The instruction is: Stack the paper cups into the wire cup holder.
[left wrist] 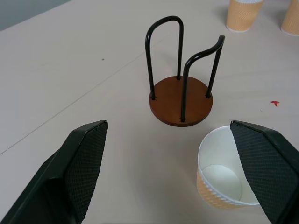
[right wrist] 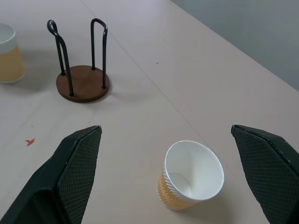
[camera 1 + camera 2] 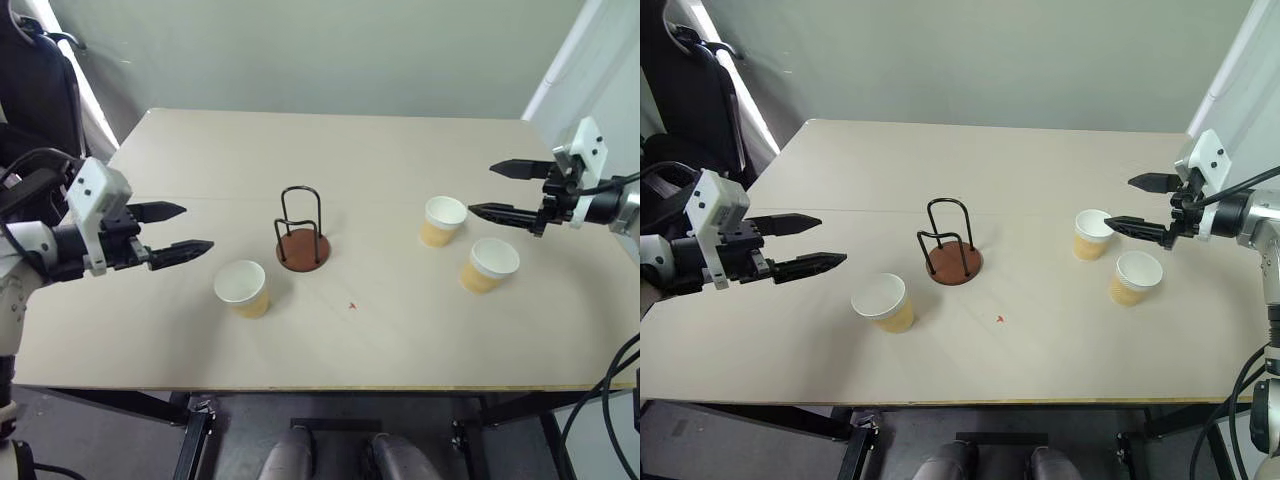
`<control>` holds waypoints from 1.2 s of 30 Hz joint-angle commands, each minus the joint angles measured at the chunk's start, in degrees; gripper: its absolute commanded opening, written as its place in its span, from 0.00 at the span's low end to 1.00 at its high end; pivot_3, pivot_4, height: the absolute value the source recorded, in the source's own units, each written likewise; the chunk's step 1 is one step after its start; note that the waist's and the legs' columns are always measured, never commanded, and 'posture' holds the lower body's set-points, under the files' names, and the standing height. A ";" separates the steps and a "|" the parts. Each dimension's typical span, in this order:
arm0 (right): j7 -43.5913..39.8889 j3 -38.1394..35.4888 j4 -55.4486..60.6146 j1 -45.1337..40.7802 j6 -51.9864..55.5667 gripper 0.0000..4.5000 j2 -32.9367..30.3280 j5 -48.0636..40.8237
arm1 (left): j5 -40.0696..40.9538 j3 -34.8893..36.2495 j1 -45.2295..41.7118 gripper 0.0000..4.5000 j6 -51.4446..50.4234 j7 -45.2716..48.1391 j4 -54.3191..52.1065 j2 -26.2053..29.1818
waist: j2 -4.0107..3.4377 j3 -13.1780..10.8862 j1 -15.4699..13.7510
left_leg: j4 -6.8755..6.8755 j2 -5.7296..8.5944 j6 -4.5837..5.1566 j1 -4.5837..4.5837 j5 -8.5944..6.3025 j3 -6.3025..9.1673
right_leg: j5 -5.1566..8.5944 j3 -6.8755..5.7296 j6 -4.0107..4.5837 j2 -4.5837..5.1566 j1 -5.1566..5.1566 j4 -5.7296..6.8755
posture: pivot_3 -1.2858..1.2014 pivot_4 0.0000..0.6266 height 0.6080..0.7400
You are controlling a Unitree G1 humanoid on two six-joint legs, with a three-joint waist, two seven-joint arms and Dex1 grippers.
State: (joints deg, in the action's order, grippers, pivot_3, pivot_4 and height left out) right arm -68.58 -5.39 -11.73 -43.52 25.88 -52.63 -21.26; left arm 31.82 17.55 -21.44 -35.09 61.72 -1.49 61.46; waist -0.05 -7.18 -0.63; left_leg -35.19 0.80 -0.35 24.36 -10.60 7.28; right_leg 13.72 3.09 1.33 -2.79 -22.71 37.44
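Nearest paper cup upright beside empty wire cup holder, both hands agape, nothing between.

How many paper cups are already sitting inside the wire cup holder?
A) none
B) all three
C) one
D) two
A: the wire cup holder stands empty, while all three paper cups sit apart on the table: one toward the left pincer and two by the right pincer.

Three upright paper cups stand around the empty wire cup holder.
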 commanded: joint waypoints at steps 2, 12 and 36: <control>-0.59 -2.98 1.28 -1.25 0.78 1.00 -1.45 -2.16 | -0.43 0.30 -1.92 1.00 0.79 -0.56 -0.41 0.13 | 0.00 0.00 0.00 | 0.00 0.00 0.00 0.00 0.00 0.00 | 0.00 0.00 0.00 0.00 0.00 0.00 | 0.52 0.24 1.00; -5.32 -5.36 7.58 2.31 7.32 1.00 -4.11 -9.40 | -0.44 -0.91 -4.11 1.00 0.85 0.83 1.06 0.40 | 0.02 0.01 -0.03 | -0.02 0.01 -0.01 0.01 0.00 -0.02 | 0.00 0.01 -0.01 0.00 0.03 -0.05 | 0.52 0.24 1.00; -4.91 -6.23 11.41 5.36 8.51 1.00 -5.48 -11.96 | -13.12 -18.84 -15.77 1.00 2.39 -5.00 3.78 -11.31 | 0.02 0.00 -0.20 | -0.57 0.01 0.23 0.23 -0.12 -0.10 | -0.02 0.05 -0.27 -0.01 0.06 -0.04 | 0.52 0.24 1.00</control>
State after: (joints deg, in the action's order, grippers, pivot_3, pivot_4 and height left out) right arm -73.95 -9.97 -1.94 -38.01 34.89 -57.41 -32.75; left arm 20.45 -1.45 -36.25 -33.56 58.96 3.33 50.52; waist -0.03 -7.18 -0.82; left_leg -35.86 0.80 -0.10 24.64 -10.73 7.18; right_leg 13.70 3.14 1.04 -2.81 -22.65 37.41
